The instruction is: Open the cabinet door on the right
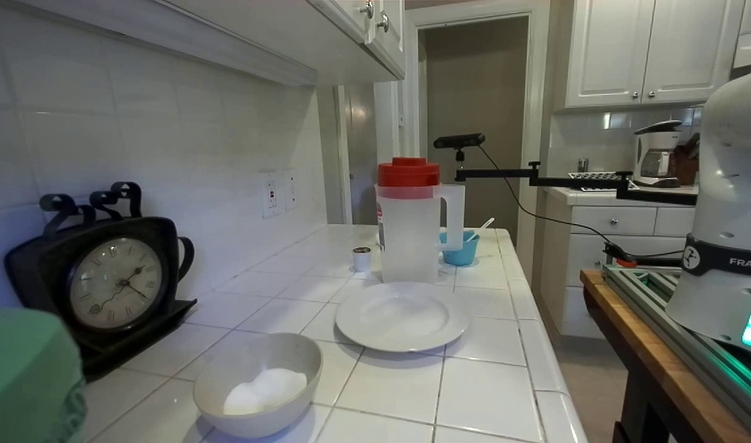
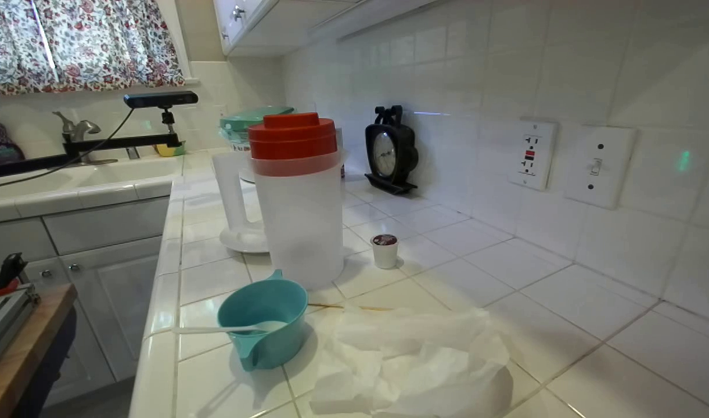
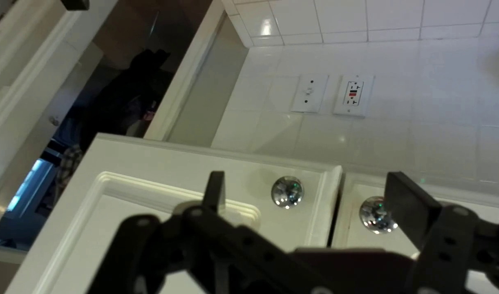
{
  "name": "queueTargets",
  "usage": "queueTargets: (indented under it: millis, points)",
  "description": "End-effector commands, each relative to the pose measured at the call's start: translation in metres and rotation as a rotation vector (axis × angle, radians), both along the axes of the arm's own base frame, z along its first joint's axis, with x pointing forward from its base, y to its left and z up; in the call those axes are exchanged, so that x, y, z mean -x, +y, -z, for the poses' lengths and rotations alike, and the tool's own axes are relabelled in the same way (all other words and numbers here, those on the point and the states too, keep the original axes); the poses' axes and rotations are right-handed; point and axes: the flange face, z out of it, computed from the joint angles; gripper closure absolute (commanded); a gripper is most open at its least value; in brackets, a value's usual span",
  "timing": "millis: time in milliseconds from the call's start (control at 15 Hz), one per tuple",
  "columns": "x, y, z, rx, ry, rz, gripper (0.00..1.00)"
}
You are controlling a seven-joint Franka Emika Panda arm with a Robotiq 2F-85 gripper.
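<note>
The end effector [image 3: 312,198] hangs spread wide before the right cabinet door [image 3: 143,196], at left in the inverted wrist view: edge right, clear of the neighbouring knob [image 3: 373,214], and centre the handle [image 3: 288,192] before closing, depth being uncertain.
</note>
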Motion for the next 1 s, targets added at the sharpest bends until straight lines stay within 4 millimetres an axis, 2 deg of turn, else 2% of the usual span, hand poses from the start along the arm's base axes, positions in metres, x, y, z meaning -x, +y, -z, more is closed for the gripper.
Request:
queueTargets:
  millis: [0, 400, 933]
  points:
    - [-0.012, -0.004, 0.004, 0.017, -0.022, 0.104, 0.00]
    - [-0.033, -0.013, 0.017, 0.010, -0.055, 0.185, 0.00]
    - [-0.070, -0.020, 0.012, 0.021, -0.145, 0.232, 0.00]
